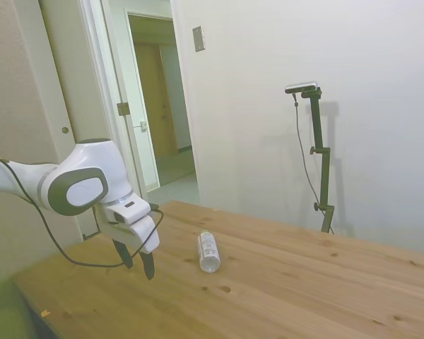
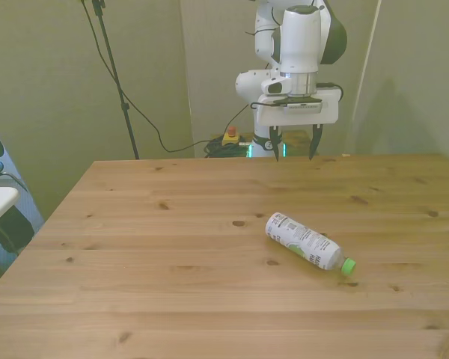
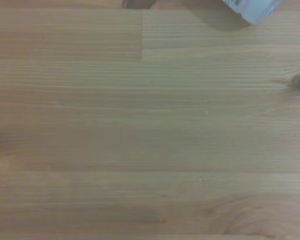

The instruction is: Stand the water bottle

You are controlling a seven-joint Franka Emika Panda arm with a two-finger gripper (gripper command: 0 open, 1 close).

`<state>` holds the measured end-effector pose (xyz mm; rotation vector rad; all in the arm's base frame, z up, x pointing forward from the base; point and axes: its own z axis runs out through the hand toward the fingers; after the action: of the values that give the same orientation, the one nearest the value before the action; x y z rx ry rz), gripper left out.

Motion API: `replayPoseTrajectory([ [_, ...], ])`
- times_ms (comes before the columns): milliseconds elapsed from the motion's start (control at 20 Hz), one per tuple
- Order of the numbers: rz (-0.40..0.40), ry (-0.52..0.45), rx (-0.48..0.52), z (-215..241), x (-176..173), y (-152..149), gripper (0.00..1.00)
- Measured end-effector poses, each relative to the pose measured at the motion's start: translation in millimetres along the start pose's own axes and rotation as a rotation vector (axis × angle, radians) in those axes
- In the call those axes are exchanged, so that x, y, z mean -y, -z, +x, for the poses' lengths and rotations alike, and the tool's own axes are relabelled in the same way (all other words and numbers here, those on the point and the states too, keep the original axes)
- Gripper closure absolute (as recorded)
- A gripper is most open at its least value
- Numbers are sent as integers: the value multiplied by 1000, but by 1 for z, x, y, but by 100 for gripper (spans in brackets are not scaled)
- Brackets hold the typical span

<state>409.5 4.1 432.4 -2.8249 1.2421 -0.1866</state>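
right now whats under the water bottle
Only the bare wooden table. The water bottle lies on its side directly on the boards; the strip where it touches the wood is covered by the bottle.

Three camera positions around one wooden plank table [image 1: 290, 282]

The table is seen from off one side in the side view, at middling range, facing a white wall and an open doorway. It is seen from across its width in the front view, slightly from above, facing the white robot arm [image 2: 299, 52]. The boards are viewed from close above and out of focus in the wrist view. A small clear plastic bottle with a white label [image 1: 208, 251] is shared by all three views, only its end being caught at the wrist view's edge.
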Motion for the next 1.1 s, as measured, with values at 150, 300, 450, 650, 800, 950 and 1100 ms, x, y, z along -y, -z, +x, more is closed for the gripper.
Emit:
replayPoseTrajectory([
  [150,1,4,-9,0,0,-2,0],
  [300,10,33,-59,8,8,4,0],
  [450,1,70,-110,28,27,11,0],
  [650,26,94,-164,69,71,22,0],
  [800,37,125,-190,96,109,23,0],
  [950,50,154,-204,115,146,19,0],
  [1100,51,198,-201,122,176,15,0],
])
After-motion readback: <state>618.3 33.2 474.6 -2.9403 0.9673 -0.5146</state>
